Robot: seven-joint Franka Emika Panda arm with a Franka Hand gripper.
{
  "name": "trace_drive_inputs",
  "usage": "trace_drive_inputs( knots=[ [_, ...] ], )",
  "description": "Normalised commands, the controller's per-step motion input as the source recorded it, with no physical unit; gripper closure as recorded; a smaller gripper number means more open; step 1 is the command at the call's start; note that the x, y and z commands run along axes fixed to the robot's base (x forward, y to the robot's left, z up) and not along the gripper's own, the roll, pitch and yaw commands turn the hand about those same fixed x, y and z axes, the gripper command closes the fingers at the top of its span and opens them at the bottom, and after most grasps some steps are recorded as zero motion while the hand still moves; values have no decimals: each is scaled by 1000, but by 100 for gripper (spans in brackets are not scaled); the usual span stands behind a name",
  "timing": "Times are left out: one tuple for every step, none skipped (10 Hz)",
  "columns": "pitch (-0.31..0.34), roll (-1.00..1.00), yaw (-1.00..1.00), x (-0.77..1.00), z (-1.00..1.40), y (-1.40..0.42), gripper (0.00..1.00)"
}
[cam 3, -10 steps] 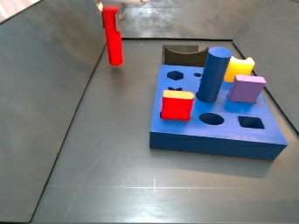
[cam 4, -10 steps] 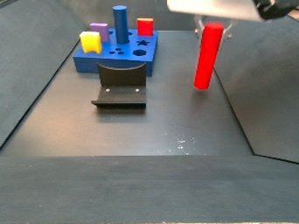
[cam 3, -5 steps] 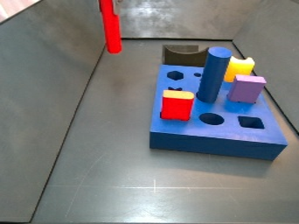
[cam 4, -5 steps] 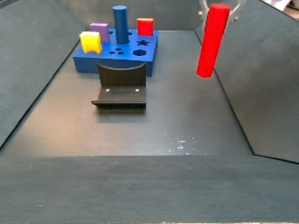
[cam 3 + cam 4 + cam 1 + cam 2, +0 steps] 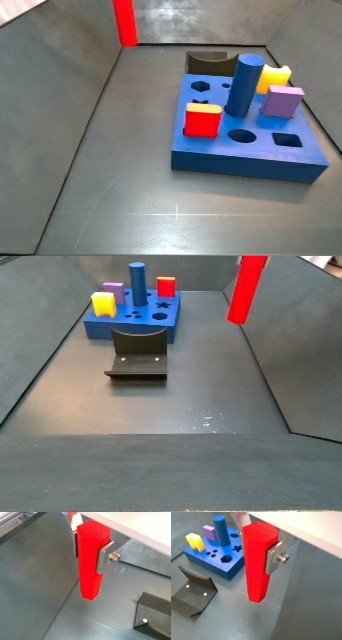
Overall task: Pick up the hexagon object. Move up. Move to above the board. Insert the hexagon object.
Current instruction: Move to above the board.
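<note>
My gripper [image 5: 90, 553] is shut on the hexagon object [image 5: 90, 562], a tall bright red rod. The silver fingers [image 5: 107, 557] clamp its upper part in both wrist views, and it hangs upright in the gripper [image 5: 258, 548]. The rod [image 5: 258, 562] is high above the dark floor. In both side views only the rod shows, at the top edge [image 5: 124, 22] [image 5: 247, 288]; the gripper is out of frame there. The board [image 5: 254, 155] is a thick blue block with cut holes, standing apart from the rod, and it also shows in a wrist view [image 5: 224, 564] and a side view [image 5: 100, 328].
On the board stand a dark blue cylinder [image 5: 245, 85], a red cube [image 5: 203, 121], a yellow piece [image 5: 275, 77] and a purple piece [image 5: 282, 101]. The dark fixture [image 5: 138, 356] stands on the floor beside the board. Grey walls slope up round the floor.
The red rod has risen steadily with the gripper. Its top and the gripper have left the top edge of both side views. The board and its pieces have not moved.
</note>
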Motion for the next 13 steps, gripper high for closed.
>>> trace_drive_inputs(
  knots=[
    [48,-17,31,-30,1000,-49,100],
    [74,-5,27,-14,1000,-45,100],
    [84,3,22,-4,1000,-40,100],
    [86,11,20,3,852,-28,100],
    [83,17,20,4,732,-21,100],
    [82,21,19,4,617,-14,100],
    [83,25,18,4,503,-12,100],
    [81,32,20,4,353,-12,100],
    [80,36,21,3,241,-12,100],
    [351,213,1000,428,191,-1000,100],
    [354,227,1000,432,152,-1000,100],
    [452,236,929,463,155,-1000,100],
    [402,139,644,483,162,-1000,100]
  ],
)
